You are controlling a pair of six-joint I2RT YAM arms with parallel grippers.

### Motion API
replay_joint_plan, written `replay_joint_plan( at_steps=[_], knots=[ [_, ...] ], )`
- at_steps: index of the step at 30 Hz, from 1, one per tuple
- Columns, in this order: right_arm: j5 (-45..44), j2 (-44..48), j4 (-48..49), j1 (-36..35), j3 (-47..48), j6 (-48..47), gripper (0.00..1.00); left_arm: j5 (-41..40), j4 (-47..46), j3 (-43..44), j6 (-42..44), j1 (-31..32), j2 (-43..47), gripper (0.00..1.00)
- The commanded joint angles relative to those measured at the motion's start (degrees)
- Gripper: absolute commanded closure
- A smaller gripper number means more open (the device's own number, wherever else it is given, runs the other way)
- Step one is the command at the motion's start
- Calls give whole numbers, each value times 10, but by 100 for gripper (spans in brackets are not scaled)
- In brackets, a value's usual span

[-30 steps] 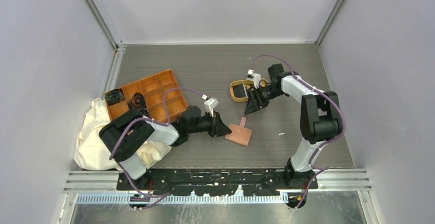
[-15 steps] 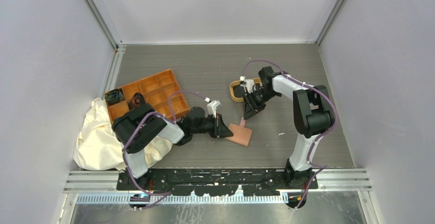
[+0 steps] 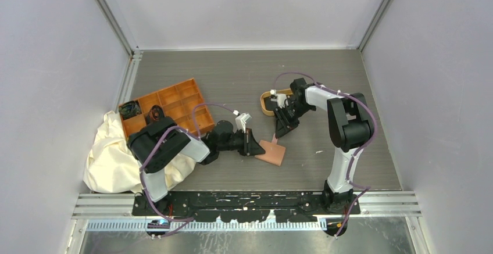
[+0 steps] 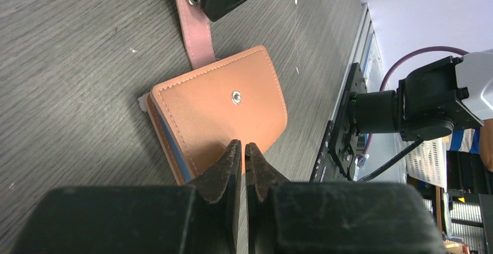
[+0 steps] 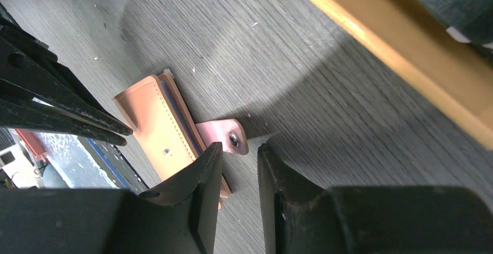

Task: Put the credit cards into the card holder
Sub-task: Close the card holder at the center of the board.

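Beside the card holder (image 3: 271, 151), the left gripper (image 4: 242, 147) sits nearly closed, right gripper (image 5: 239, 147) half-open (both empty).

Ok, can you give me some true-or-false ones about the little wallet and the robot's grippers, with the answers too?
1. The pinkish-brown leather card holder lies folded shut on the grey table. True.
2. Its snap tab is buttoned down. False: the snap tab sticks out loose.
3. The right gripper has its jaws apart. True.
4. The left gripper is wide open. False: its jaws are almost touching.
5. The orange plastic compartment tray sits on the table's left side. True.
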State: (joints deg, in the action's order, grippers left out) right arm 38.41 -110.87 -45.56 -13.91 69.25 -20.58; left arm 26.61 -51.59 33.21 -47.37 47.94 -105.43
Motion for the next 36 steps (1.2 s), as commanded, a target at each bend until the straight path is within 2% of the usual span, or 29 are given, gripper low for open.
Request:
replay_joint_plan(
  at_steps=[1, 18, 29, 36],
  knots=[
    [15, 3, 7, -3, 22, 2, 66, 3, -17, 19, 6, 0, -2, 93],
    [62, -3, -24, -2, 37, -25, 80, 7, -2, 31, 7, 2, -14, 96],
    [73, 8, -36, 4, 38, -40, 83, 10, 9, 36, 11, 2, -16, 97],
    [79, 17, -37, 6, 39, -44, 81, 10, 15, 40, 11, 3, -21, 97]
  ],
)
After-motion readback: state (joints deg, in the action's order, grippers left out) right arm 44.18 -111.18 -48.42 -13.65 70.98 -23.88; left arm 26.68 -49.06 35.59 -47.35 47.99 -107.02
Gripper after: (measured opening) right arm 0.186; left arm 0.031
